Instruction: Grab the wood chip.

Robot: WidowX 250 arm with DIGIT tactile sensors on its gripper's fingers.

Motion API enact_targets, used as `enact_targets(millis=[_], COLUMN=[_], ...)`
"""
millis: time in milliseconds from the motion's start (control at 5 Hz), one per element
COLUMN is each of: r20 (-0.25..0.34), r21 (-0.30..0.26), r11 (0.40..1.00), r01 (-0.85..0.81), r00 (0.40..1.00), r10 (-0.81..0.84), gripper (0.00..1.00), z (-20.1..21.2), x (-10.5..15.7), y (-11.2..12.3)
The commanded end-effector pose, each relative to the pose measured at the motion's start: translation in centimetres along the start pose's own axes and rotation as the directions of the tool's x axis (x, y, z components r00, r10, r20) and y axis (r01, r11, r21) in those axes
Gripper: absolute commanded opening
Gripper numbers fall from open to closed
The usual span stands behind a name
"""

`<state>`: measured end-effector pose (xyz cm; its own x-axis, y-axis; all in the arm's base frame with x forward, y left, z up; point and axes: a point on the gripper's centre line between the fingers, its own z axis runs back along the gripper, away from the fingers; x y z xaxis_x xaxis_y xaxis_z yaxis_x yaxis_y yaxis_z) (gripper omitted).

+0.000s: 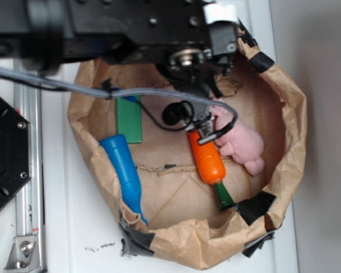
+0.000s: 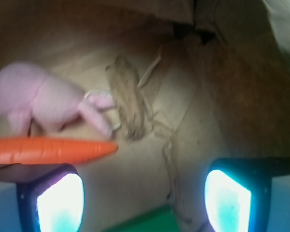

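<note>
Inside brown paper bag [image 1: 284, 114] on white table [image 1: 74, 239]: one wood chip [image 2: 128, 99] beside one pink plush toy [image 2: 43, 99], one carrot [image 2: 53, 150], one blue bottle [image 1: 123, 170], one green block [image 1: 128, 119]. Gripper [image 2: 142, 193] wide apart, empty.

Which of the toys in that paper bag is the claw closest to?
The orange carrot: the gripper sits right at its upper end. The pink plush lies just beside; the blue bottle and green block are farther.

orange carrot [image 1: 207, 161], pink plush [image 1: 242, 143], green block [image 1: 128, 120]

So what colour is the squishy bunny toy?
Pink; the bunny toy shows best in the wrist view.
</note>
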<state>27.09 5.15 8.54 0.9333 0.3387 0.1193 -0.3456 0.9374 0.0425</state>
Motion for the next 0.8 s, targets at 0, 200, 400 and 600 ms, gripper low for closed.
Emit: enact_targets(millis=[0, 200, 400, 600], r20=[0.070, 0.066, 0.055, 0.027], r21=[0.068, 0.123, 0.105, 0.024], r11=[0.997, 0.987, 0.983, 0.970], r01=[0.042, 0.099, 0.153, 0.243], r00=[0.996, 0.992, 0.986, 0.969], r10=[-0.047, -0.108, -0.159, -0.244], gripper=[1.00, 1.00, 1.00, 1.00], z=[-2.0, -4.7, -7.0, -9.4], x=[3.7, 4.4, 4.9, 4.0], y=[-1.6, -2.6, -4.1, -6.1])
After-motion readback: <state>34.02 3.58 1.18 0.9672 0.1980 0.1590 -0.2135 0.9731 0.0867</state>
